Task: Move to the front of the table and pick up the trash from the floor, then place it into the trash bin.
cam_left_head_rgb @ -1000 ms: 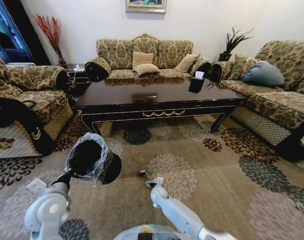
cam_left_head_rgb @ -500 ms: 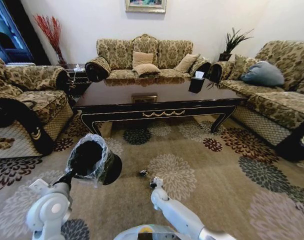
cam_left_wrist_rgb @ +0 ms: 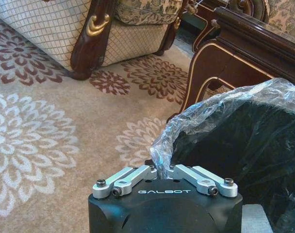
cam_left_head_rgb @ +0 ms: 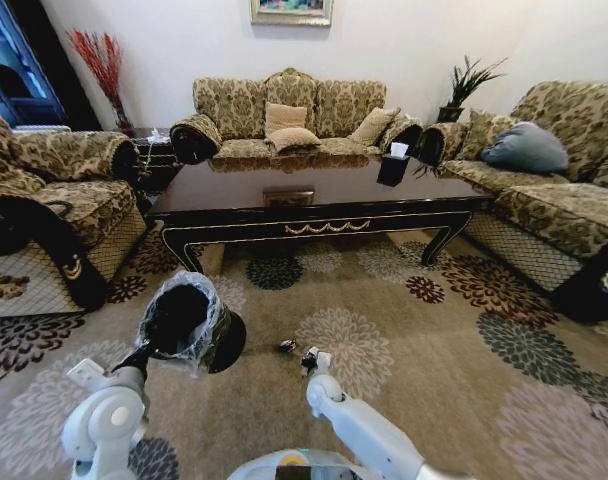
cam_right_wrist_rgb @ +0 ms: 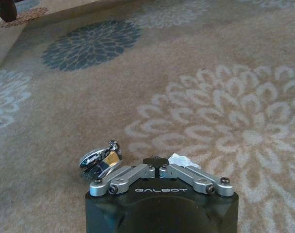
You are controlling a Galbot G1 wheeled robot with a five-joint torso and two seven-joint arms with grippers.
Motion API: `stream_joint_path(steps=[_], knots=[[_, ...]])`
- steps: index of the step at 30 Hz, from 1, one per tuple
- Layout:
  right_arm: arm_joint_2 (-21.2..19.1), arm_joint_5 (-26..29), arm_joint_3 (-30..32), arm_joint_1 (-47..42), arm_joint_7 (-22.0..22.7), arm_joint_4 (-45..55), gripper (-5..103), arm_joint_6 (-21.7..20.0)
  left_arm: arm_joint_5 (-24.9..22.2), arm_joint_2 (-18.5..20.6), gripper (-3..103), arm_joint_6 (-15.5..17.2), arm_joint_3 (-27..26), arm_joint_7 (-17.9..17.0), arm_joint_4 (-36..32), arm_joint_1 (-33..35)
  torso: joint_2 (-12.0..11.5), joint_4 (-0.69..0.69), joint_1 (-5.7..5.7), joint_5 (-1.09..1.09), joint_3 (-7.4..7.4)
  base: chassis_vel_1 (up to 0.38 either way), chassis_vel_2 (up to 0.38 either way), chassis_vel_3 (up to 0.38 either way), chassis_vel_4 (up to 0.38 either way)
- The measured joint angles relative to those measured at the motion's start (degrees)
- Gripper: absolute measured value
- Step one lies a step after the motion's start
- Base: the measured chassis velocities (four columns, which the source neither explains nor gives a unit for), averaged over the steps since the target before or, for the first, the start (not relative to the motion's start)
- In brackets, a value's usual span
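Note:
My left gripper (cam_left_wrist_rgb: 159,169) is shut on the rim of the trash bin (cam_left_wrist_rgb: 244,150), a black bin lined with a crinkly clear bag. It holds the bin (cam_left_head_rgb: 189,323) tilted above the carpet at the left. My right gripper (cam_right_wrist_rgb: 157,161) is low over the carpet with its jaws together. A white bit of the trash (cam_right_wrist_rgb: 180,159) pokes out at its tips. A small shiny crumpled scrap (cam_right_wrist_rgb: 100,160) lies on the carpet close beside it, seen as a dark speck (cam_left_head_rgb: 287,346) in the head view. The dark wood table (cam_left_head_rgb: 324,228) stands ahead.
Patterned sofas ring the table: one at the left (cam_left_head_rgb: 54,210), one at the back (cam_left_head_rgb: 284,120), one at the right (cam_left_head_rgb: 554,190). A small black tissue box (cam_left_head_rgb: 393,167) sits on the tabletop. Open flowered carpet (cam_left_head_rgb: 454,370) spreads to my right.
The right gripper has closed and risen a little over the carpet with the white bit at its tips. The left arm and the bin have shifted slightly to the right.

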Motion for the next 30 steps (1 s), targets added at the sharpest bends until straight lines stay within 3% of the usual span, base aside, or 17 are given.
stream_joint_path(steps=[15,25,27,30], knots=[[-3.73,-2.68,2.39,-1.77,-0.96,7.99,0,2.11,0.59,2.79,3,-1.75,-5.20,1.98,8.85,-1.04,0.00,0.01,0.00,-0.02,0.00,0.000,0.000,0.000,0.000],[-0.14,-5.55,3.50,-0.27,-1.58,-1.93,0,2.59,-2.63,6.75,3,-1.98,-11.00,2.93,12.16,-0.50,0.00,0.01,0.00,-0.01,0.00,0.000,0.000,0.000,0.000],[1.23,-5.61,3.61,0.71,-2.52,-6.03,12,2.66,-3.47,8.08,3,-2.27,-12.91,3.27,13.49,-0.10,0.00,0.01,0.00,-0.01,0.00,0.000,0.000,0.000,0.000],[2.41,-6.17,3.62,1.41,-3.42,-9.65,17,3.15,-4.10,9.01,3,-2.45,-14.33,3.36,14.43,0.20,0.00,0.01,0.00,-0.01,0.00,0.000,0.000,0.000,0.000]])
